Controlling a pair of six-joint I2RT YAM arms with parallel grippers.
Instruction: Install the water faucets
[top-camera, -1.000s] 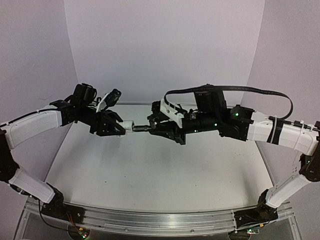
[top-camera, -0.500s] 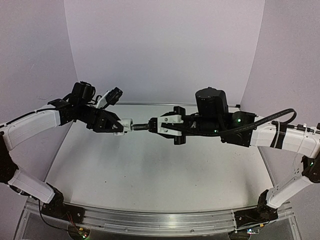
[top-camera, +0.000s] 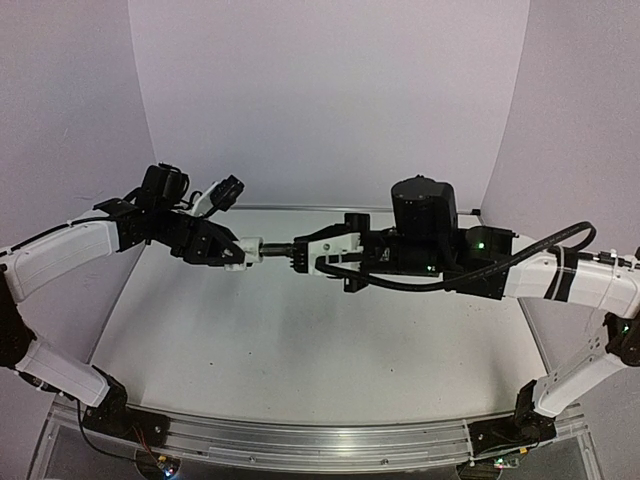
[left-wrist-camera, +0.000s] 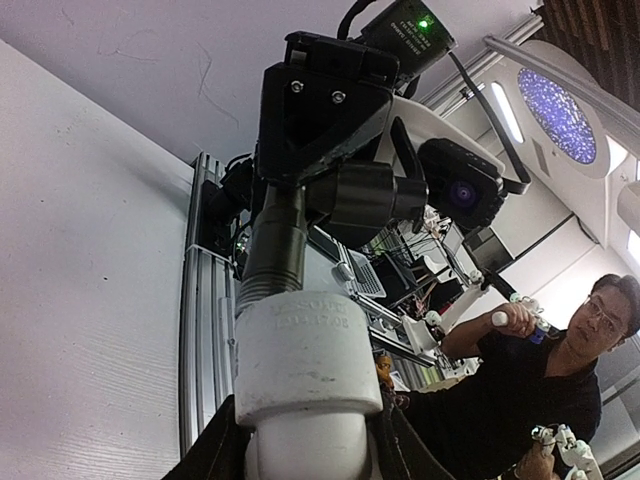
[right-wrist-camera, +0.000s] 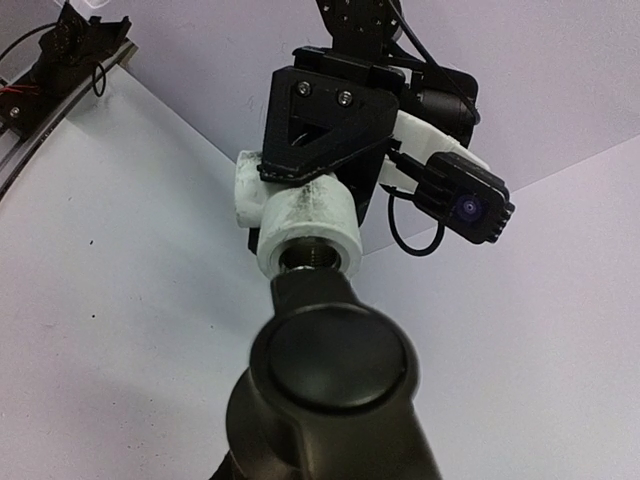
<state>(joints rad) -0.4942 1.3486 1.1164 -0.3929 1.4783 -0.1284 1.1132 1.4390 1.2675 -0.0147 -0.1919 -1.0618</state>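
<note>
Faucet (top-camera: 281, 251): dark grey metal with a round-capped body and threaded stem, lying horizontal in mid-air above the counter (top-camera: 300, 345), gripped by the right tool (top-camera: 305, 256). White fitting (top-camera: 250, 247): chunky scuffed plastic socket with moulded lettering, clamped in the left tool (top-camera: 236, 253), mouth facing the faucet. The stem tip sits in the socket mouth, in line with it, threads showing just outside the rim.

Above the table (top-camera: 300, 345), left fingers (top-camera: 226, 254) hold a white fitting (top-camera: 251, 246) against the faucet (top-camera: 280, 251) in right fingers (top-camera: 308, 257).
</note>
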